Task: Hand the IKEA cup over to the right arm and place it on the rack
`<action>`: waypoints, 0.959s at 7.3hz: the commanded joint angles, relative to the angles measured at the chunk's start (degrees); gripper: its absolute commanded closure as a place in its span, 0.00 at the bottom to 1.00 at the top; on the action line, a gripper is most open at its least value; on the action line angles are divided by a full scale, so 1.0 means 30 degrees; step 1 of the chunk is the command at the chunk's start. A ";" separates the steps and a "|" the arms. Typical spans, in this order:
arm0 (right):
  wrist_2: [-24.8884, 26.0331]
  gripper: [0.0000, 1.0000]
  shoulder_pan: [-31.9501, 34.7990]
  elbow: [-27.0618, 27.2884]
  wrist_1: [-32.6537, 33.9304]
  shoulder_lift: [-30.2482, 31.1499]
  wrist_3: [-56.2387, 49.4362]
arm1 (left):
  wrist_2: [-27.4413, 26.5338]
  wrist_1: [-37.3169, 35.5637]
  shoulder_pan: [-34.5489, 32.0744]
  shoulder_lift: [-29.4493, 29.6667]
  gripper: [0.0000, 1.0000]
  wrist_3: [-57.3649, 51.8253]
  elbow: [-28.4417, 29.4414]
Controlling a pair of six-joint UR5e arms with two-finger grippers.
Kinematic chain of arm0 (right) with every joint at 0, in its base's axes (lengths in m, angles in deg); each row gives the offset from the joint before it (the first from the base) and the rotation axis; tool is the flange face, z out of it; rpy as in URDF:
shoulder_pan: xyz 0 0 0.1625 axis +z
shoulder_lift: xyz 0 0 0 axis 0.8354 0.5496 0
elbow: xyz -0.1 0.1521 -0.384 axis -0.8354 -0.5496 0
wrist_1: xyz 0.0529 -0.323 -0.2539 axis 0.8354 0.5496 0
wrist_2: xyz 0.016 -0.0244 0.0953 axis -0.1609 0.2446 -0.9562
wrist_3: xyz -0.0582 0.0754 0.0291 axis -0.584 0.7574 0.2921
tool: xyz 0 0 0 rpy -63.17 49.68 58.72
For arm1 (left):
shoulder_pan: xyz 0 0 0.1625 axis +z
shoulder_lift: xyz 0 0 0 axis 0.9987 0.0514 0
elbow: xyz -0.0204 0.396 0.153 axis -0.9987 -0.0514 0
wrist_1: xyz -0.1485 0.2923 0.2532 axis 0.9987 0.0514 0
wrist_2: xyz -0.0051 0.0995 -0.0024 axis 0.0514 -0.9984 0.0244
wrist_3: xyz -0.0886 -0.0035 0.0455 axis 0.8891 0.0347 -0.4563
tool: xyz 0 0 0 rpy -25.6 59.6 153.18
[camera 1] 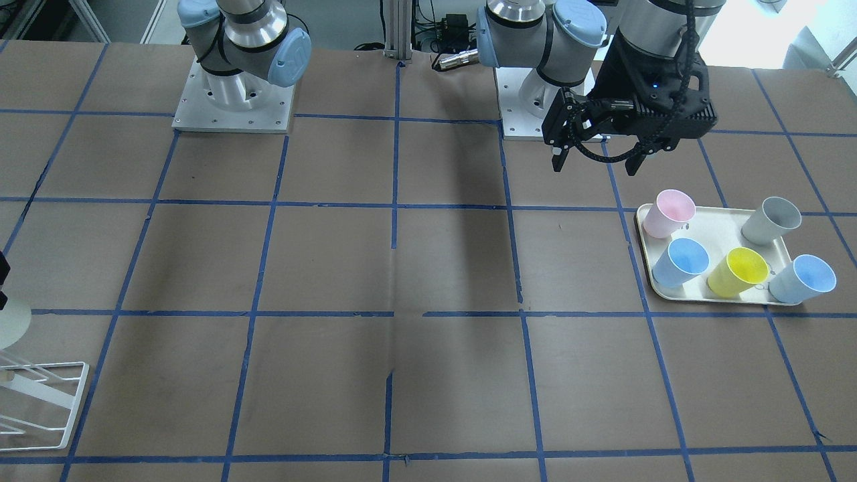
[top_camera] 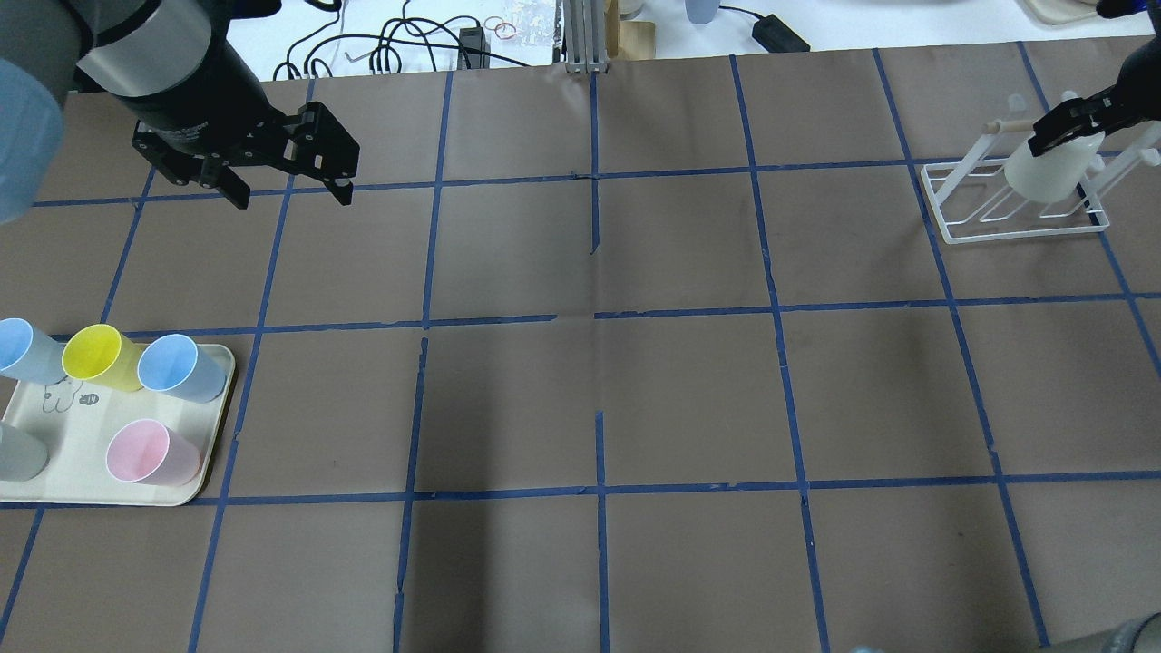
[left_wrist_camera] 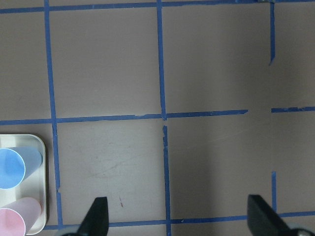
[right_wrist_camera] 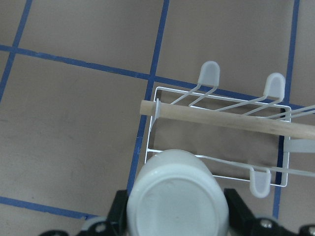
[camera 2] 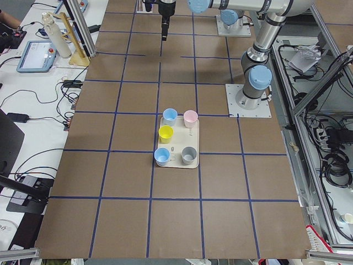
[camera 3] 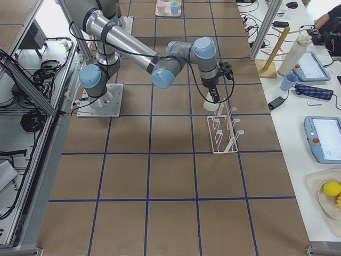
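Clenching the right gripper [right_wrist_camera: 178, 219] around the IKEA cup [right_wrist_camera: 177, 189], one black finger [right_wrist_camera: 120, 216] pressing on each side of its pale wall. Holding that cup upside down, closed base turned up toward the wrist camera and mouth pointing down at the table. Hanging it over one end of the rack [right_wrist_camera: 210, 73], just short of the wooden rod [right_wrist_camera: 221, 119] running across the white wire frame. Not showing, in any view, whether cup and wire are touching.

Reaching in above with the right arm [camera 3: 125, 45], bending down over the rack from the side view. Resting the rack itself on the brown table [top_camera: 689, 399], crossed by blue tape lines, near the edge away from the robot.

Farther off, well apart toward the other end of the table, hovering the left gripper [top_camera: 290, 198] above bare tabletop. Spreading its fingers wide there, carrying nothing between them.

Farthest from the rack, lying flat near that gripper, the cream tray [camera 1: 720, 227] and five more cups standing mouth up. Lining up the pink cup [camera 1: 669, 213] and the grey cup [camera 1: 773, 219] on the robot's side. Setting the yellow cup [camera 1: 736, 271] behind them between two blue cups [camera 1: 681, 261], the outer one standing right at the tray's corner.
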 commanded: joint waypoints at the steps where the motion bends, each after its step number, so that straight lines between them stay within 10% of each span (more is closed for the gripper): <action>1: -0.0001 0.85 -0.0138 -0.0020 0.0439 -0.0487 0.0013 | 0.0031 -0.0069 0.0040 -0.0038 0.00 -0.0011 -0.0276; 7: 0.0029 0.86 -0.0430 0.0009 0.0502 -0.1659 -0.0017 | -0.0057 -0.0567 -0.0018 0.0050 0.00 0.0078 0.0016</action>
